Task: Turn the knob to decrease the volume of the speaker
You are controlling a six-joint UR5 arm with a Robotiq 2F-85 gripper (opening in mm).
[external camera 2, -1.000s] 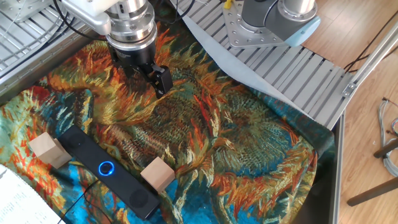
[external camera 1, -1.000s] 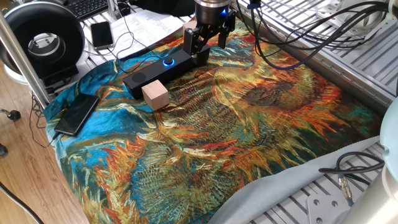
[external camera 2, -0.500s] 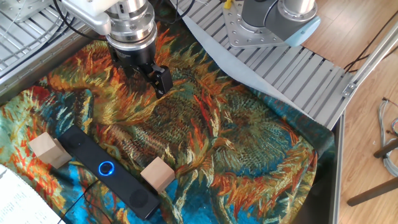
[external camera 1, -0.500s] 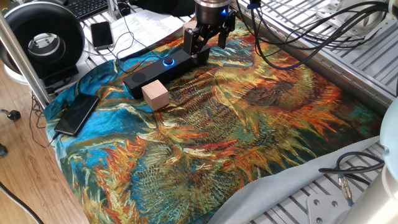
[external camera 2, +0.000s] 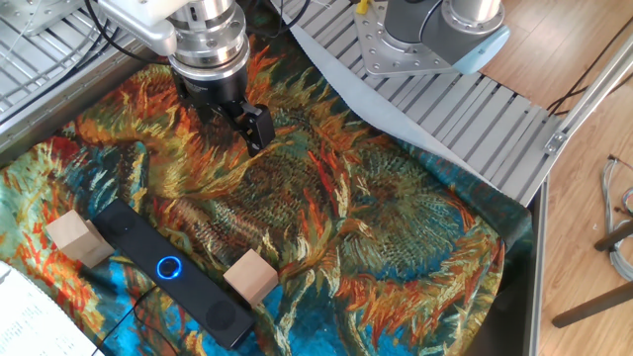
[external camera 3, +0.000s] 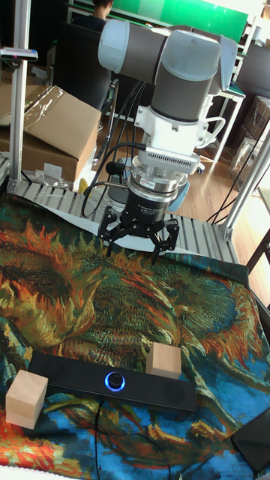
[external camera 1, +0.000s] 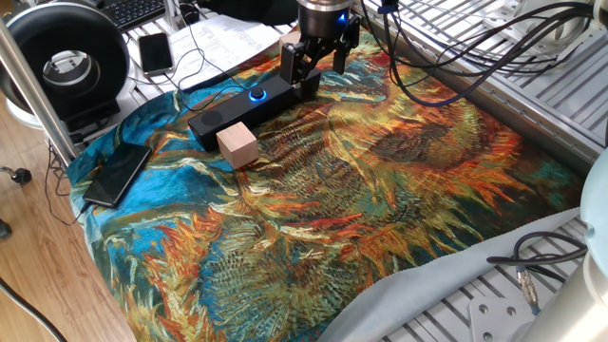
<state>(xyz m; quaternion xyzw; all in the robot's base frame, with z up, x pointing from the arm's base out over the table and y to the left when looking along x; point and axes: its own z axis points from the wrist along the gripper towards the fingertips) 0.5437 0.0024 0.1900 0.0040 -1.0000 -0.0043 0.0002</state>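
Your gripper point(external camera 3: 139, 241) is hanging well clear of the knob point(external camera 3: 115, 381), fingers apart and empty. Two wooden cubes point(external camera 3: 163, 360) are probably bracing the speaker point(external camera 3: 67, 373).

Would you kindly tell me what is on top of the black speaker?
Only the blue-lit knob, set in the speaker's top face. Two wooden cubes stand beside it, not on it. Its underside, against the cloth, is hidden.

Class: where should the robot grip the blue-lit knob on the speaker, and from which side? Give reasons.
Grip the knob by its round edge, straight down from above. It is a low dial facing up in the top of the flat-lying speaker, so probably only from above can the open gripper straddle and twist it.
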